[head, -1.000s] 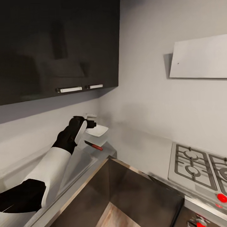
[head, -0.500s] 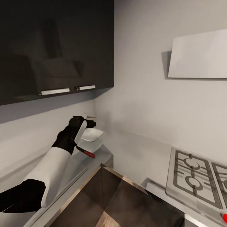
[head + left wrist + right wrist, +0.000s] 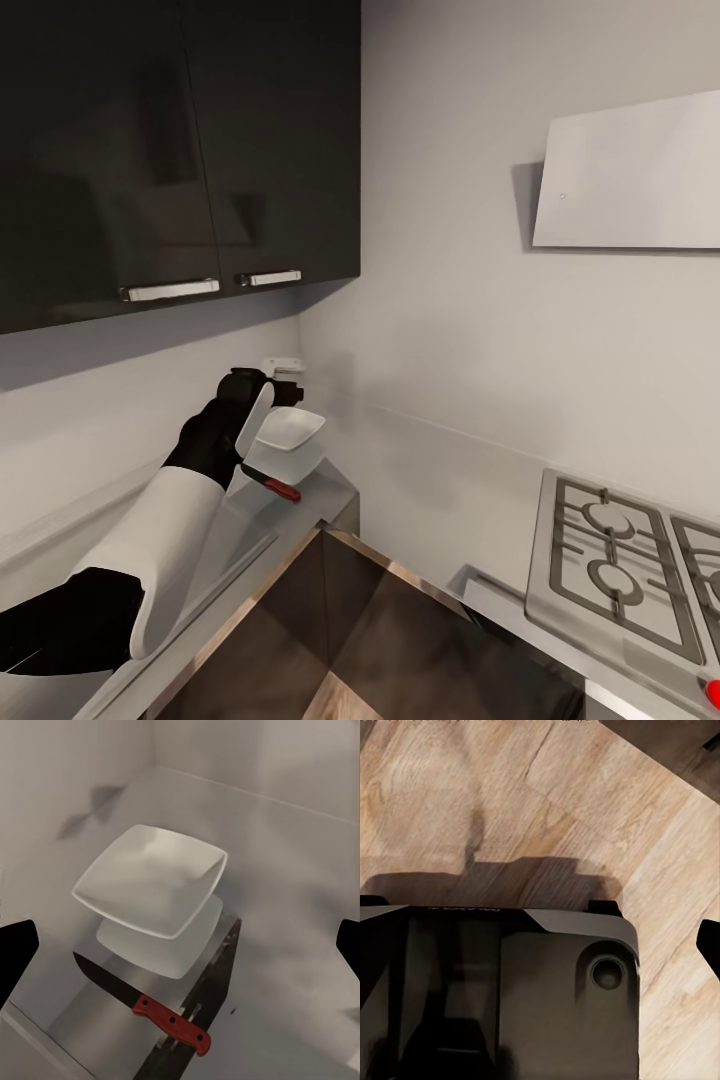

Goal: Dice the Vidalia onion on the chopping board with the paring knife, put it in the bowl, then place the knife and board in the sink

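Head view: left arm (image 3: 170,530) reaches forward along the left-hand surface (image 3: 290,510) toward the room corner, its black wrist raised above the worktop.
Left gripper: (image 3: 262,395) hangs over the bowl (image 3: 288,430); in the left wrist view two dark fingertips (image 3: 16,956) sit at opposite sides of the picture, so the jaws are wide apart and hold nothing.
Bowl: white, squarish, on the surface close to the corner where the two grey walls meet; its reflection lies under it on the glossy top.
Knife: (image 3: 272,484) red handle (image 3: 172,1024), dark blade (image 3: 101,979), lying flat just beside the bowl on the robot's side; the handle end lies at the surface's front edge, near where the worktop ends.
Surface edge: a thin pale rim runs along the front, above a dark cabinet front (image 3: 420,630); the worktop stops short just past the bowl and knife.
Wall cabinets: (image 3: 180,150) glossy black, two pale handles (image 3: 168,290), hanging above and to the left of the gripper with open wall between.
Hob: (image 3: 630,570) steel grates on the right-hand run, well apart from the bowl; a pale hood (image 3: 630,175) is on the wall above it.
Open room: bare grey wall and bare worktop lie between the corner and the hob.
Right wrist view: pale wood-plank floor (image 3: 547,787) and the robot's dark base (image 3: 510,990); one dark fingertip (image 3: 709,941) shows at the picture's side, and whether those jaws are open or closed cannot be told.
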Tool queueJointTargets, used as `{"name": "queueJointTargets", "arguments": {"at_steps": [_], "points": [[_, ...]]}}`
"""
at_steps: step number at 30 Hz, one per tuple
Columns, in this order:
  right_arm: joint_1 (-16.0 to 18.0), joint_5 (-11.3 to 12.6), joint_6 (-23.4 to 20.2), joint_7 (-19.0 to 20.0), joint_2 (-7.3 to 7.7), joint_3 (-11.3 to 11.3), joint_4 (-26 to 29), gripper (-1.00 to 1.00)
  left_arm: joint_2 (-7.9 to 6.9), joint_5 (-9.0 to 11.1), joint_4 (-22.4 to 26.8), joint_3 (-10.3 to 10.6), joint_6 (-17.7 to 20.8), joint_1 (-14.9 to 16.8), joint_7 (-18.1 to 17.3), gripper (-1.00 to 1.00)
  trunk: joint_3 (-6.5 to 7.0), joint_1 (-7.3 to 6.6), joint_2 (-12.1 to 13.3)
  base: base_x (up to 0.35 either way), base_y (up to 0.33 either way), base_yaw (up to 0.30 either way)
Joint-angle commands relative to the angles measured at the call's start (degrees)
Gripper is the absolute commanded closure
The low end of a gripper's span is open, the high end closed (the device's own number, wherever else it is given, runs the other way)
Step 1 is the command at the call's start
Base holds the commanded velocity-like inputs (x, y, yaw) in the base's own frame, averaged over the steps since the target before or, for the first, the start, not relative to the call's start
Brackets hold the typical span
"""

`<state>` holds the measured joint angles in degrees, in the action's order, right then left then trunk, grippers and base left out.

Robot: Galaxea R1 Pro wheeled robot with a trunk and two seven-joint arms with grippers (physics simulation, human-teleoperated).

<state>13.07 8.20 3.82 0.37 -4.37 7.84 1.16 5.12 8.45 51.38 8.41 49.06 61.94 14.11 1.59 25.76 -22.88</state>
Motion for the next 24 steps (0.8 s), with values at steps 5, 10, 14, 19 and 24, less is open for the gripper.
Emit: {"name": "queueJointTargets", "arguments": {"at_steps": [5, 10, 14, 19, 24], "points": [[0.0, 0.5, 0.2, 0.1, 0.06, 0.5, 0.0, -1.0, -0.02, 0.6, 0.0, 0.1, 0.2, 0.0, 0.5, -1.0, -0.03, 0.02, 0.0, 0.001, 0.0, 0.0], [0.0, 0.5, 0.2, 0.1, 0.0, 0.5, 0.0, -1.0, -0.02, 0.6, 0.0, 0.0, 0.2, 0.0, 0.5, -1.0, -0.03, 0.02, 0.0, 0.143, 0.073, 0.0], [0.0, 0.5, 0.2, 0.1, 0.04, 0.5, 0.0, -1.0, -0.02, 0.6, 0.1, 0.0, 0.2, 0.0, 0.5, -1.0, -0.03, 0.02, 0.0, 0.265, 0.102, 0.0], [0.0, 0.5, 0.2, 0.1, 0.0, 0.5, 0.0, -1.0, -0.02, 0.6, 0.0, 0.0, 0.2, 0.0, 0.5, -1.0, -0.03, 0.02, 0.0, 0.309, 0.042, 0.0], [0.0, 0.5, 0.2, 0.1, 0.06, 0.5, -0.1, -1.0, -0.02, 0.6, 0.2, 0.0, 0.2, 0.0, 0.5, -1.0, -0.03, 0.02, 0.0, 0.322, 0.007, 0.0]]}}
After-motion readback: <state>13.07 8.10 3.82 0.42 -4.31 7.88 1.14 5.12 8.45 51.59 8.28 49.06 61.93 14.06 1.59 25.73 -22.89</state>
